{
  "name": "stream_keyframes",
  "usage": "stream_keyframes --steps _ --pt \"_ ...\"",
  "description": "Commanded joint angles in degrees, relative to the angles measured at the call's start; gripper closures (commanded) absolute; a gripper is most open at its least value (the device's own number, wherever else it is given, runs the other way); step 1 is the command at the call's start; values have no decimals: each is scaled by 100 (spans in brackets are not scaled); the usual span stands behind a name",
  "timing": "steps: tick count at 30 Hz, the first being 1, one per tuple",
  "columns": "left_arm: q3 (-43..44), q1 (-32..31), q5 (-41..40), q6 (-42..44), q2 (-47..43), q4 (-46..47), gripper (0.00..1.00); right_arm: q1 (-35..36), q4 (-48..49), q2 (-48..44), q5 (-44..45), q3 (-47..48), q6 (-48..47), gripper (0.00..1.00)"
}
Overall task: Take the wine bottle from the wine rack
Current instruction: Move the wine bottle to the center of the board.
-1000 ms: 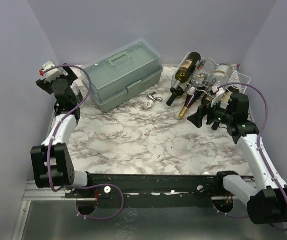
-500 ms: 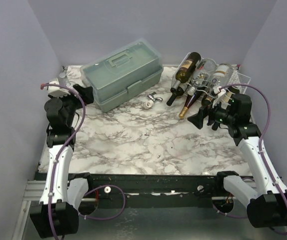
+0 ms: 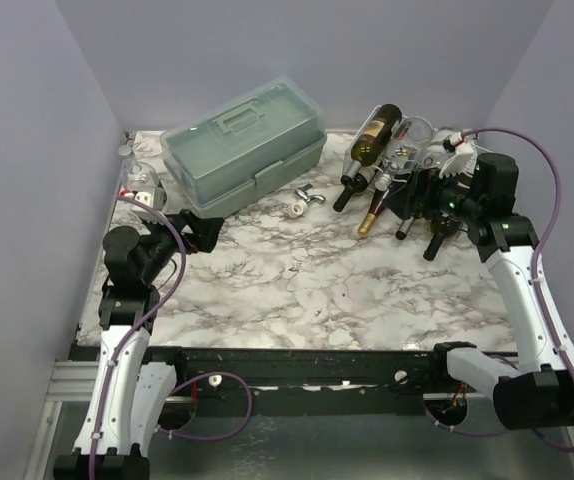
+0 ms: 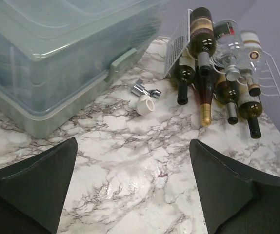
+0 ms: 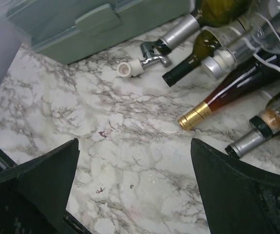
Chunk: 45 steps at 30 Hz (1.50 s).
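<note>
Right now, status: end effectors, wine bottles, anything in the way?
Open and empty: left end effector, right end effector. On white wire rack: glass wine bottles, none gripped. Near necks: small chrome-and-white fitting on marble.

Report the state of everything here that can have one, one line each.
toolbox: lid shut.
wine rack: on the table, loaded.
wine bottles: lying in the rack, necks toward the arms, none taken off yet.
gold-foil bottle: capped, lying low in the rack.
tap fitting: lying loose on the table.
left gripper: jaws open, holding nothing.
right gripper: jaws open, holding nothing.
</note>
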Motion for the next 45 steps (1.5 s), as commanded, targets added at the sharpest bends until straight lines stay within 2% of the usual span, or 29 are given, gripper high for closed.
stream_keyframes --steps 1,4,7,13,21,28,34,45 --pt "121 -565 -456 597 -404 -410 1 -32 -192 377 1675 211 1193 0" --pt "128 -807 -571 773 -516 -474 1 -31 -7 528 3023 281 1706 1" --pt "149 -814 -582 782 -527 -484 1 -35 374 615 3553 84 1745 1" --pt "168 -816 -688 758 -369 -529 1 -36 1401 711 3165 -553 1742 9" --pt "241 -819 -614 670 9 -563 1 -35 1732 1341 3643 -710 1932 13" --pt "242 -820 -514 572 -193 -576 1 -36 2076 1607 3946 -859 2273 17" --pt "208 -816 -673 625 -173 -557 1 -33 2344 1916 3981 -994 2567 25" --pt "225 -818 -610 563 -153 -556 1 -36 2660 2111 4012 -989 2967 33"
